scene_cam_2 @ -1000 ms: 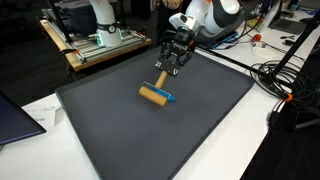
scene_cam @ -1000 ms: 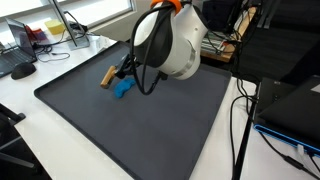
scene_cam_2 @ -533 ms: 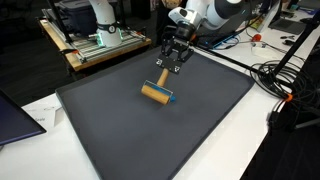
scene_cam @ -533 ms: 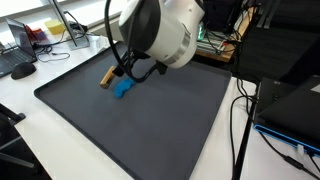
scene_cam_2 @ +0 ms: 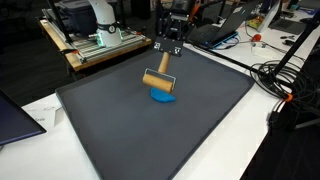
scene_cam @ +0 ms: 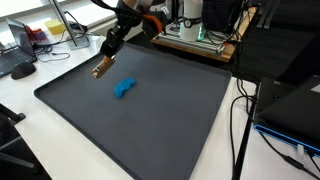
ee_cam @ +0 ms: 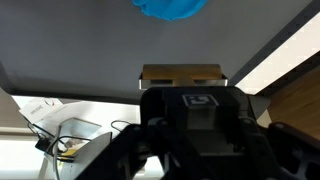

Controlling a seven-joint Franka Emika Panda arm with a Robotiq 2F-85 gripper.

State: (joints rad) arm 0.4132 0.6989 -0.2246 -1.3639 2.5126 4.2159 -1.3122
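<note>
My gripper is shut on the thin handle of a wooden roller and holds it in the air above the dark grey mat. The roller hangs below the fingers, tilted, and also shows in an exterior view under the gripper. A small blue lump lies on the mat just under the roller and apart from it; in an exterior view it sits right of the roller. In the wrist view the roller lies just beyond the dark gripper body, with the blue lump farther on.
A wooden cart with white equipment stands beyond the mat's far corner. Black cables and a dark laptop flank the mat. A desk with keyboard and clutter lies beside the mat, and a black monitor on the opposite side.
The gripper has risen and drawn back with the roller, which was resting on the mat beside the blue lump. The blue lump still lies on the mat.
</note>
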